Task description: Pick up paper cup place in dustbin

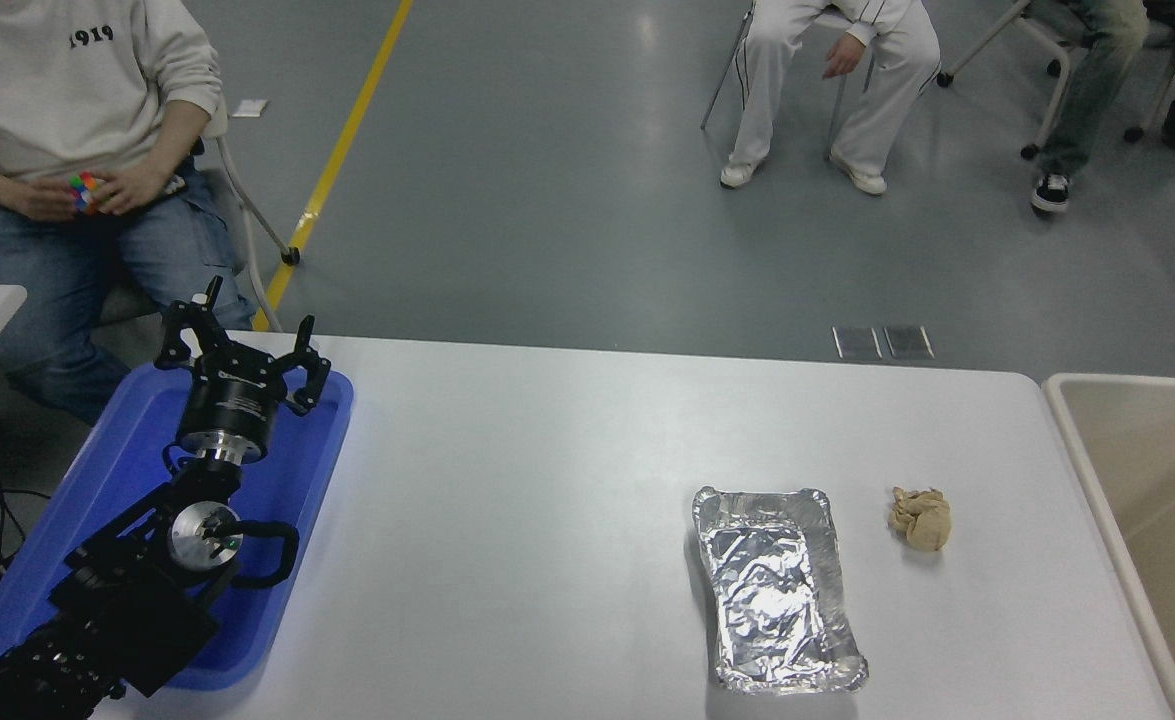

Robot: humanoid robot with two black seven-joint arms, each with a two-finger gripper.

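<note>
Grey floor (567, 200), yellow line (342, 150)

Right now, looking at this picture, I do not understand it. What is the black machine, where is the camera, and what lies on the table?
The camera sits high on the robot and looks down over a white table. The black machine at the lower left is the robot's left arm; its left gripper is open, holds nothing and hangs over a blue tray. The right arm is out of view. On the table lie a crinkled foil tray and, beside it but apart, a crumpled tan paper ball. The beige dustbin stands at the right edge. No paper cup is visible. People sit beyond the table; one turns a coloured cube.
</note>
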